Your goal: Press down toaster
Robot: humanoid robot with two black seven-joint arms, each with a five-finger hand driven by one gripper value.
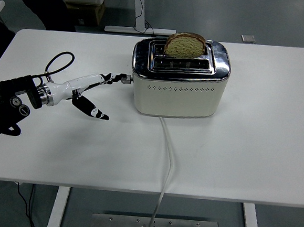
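A cream toaster with a chrome top stands at the middle back of the white table. A slice of bread sticks up from its rear slot. The toaster's lever knob juts from its left end. My left hand reaches in from the left edge, fingers spread, with the upper fingertips touching the knob and the thumb pointing down toward the table. It holds nothing. The right arm is out of sight.
The toaster's white power cord runs from its front down over the table's near edge. A black cable loop arches over my left wrist. A cardboard box sits on the floor beyond the table.
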